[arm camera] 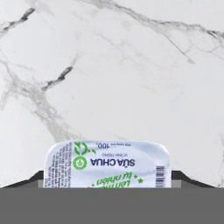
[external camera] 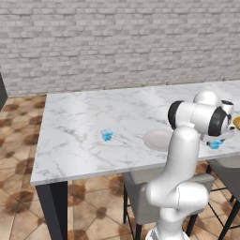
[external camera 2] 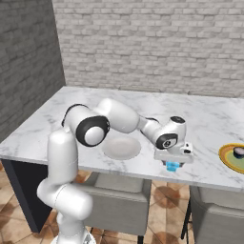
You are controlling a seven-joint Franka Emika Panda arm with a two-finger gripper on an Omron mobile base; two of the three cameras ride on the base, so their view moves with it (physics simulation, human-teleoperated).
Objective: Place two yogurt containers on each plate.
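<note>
A light blue yogurt container [arm camera: 107,164] with a printed foil lid stands on the marble counter. My gripper [external camera 2: 172,161] hangs low over it, open, with one fingertip [arm camera: 36,179] close at each side. The same cup shows below the hand [external camera: 215,144] near the counter's front edge. Another blue yogurt container [external camera: 107,135] stands alone further left. The off-white plate [external camera 2: 121,147] lies bare, left of the gripper. The plate with the yellow-orange rim [external camera 2: 228,159] lies at the right and bears a black cup with a white top [external camera 2: 238,151].
The marble counter [external camera: 79,117] reaches back to a brick wall, and its front edge runs just below the gripper. Grey chairs [external camera 2: 119,200] stand tucked under the front. My own arm crosses above the off-white plate.
</note>
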